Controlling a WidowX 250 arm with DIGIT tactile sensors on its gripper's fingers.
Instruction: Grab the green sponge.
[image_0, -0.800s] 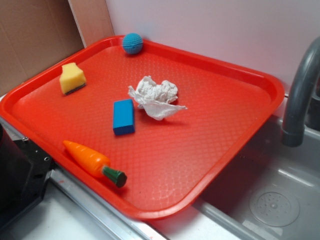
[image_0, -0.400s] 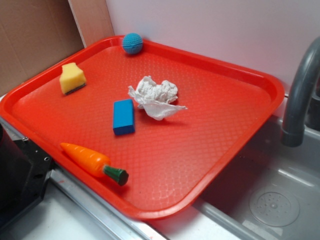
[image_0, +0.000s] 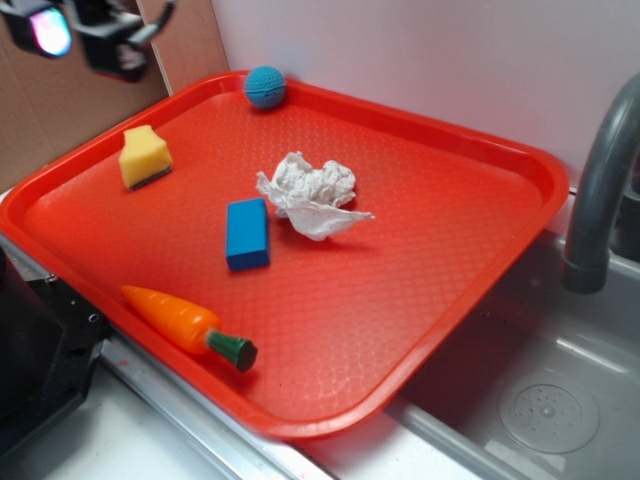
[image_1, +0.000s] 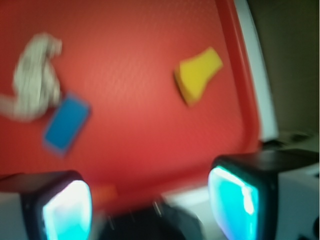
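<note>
The green sponge (image_0: 144, 157) is a small yellow foam piece with a dark layer underneath, lying at the left side of the red tray (image_0: 430, 290). In the wrist view the sponge (image_1: 197, 74) lies at upper right on the tray (image_1: 140, 110). My gripper (image_0: 85, 35) is high at the top left corner of the exterior view, above and left of the sponge, apart from it. In the blurred wrist view its two pads (image_1: 67, 212) stand wide apart with nothing between them, so the gripper (image_1: 150, 207) is open and empty.
On the tray lie a teal ball (image_0: 265, 87) at the back, crumpled white paper (image_0: 312, 193) in the middle, a blue block (image_0: 247, 233) beside it and a toy carrot (image_0: 185, 324) at the front edge. A grey faucet (image_0: 600, 190) and sink (image_0: 530, 400) are at right.
My gripper has come into the exterior view at the top left; earlier it was out of view. The carrot shifted slightly between the earliest frames. The sponge has not moved.
</note>
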